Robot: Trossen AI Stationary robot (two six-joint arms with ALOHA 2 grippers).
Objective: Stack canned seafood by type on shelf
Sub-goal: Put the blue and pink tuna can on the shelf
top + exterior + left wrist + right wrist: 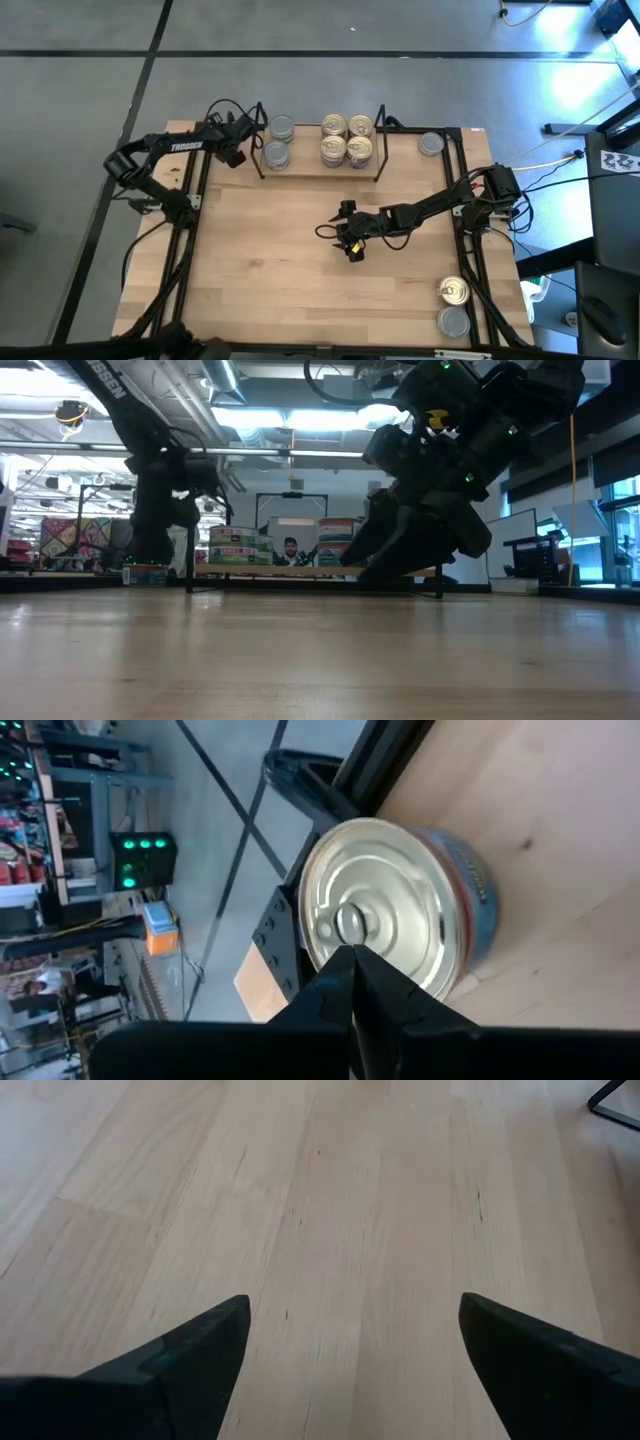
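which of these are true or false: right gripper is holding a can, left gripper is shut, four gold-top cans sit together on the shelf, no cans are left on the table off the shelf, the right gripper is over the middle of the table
1. The right gripper is holding a can. False: its fingers are spread open over bare wood and hold nothing.
2. The left gripper is shut. True: its fingers meet in front of a silver-top can.
3. Four gold-top cans sit together on the shelf. True.
4. No cans are left off the shelf. False: a gold-top can and a grey-top can sit near the table's front right corner, and another grey-top can sits right of the shelf.
5. The right gripper is over the middle of the table. True.
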